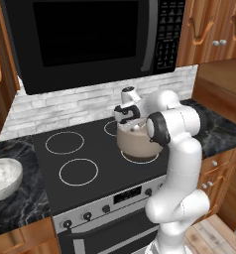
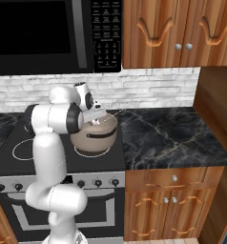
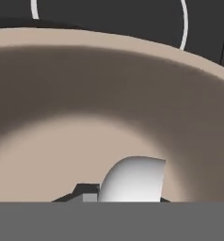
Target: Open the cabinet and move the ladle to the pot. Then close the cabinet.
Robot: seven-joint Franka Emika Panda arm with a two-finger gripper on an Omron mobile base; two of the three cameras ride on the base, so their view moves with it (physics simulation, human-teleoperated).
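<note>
The arm bends forward over the stove, hand pointing down. The pincer (image 1: 131,125) stands narrow, clamped on the ladle (image 3: 132,179), directly above the pot (image 2: 94,138) interior.

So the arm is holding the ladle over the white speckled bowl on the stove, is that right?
Not the bowl: the gripper holds the ladle over the grey-brown pot on the stove, as the left base view shows. The white speckled bowl sits on the counter beside the stove.
</note>
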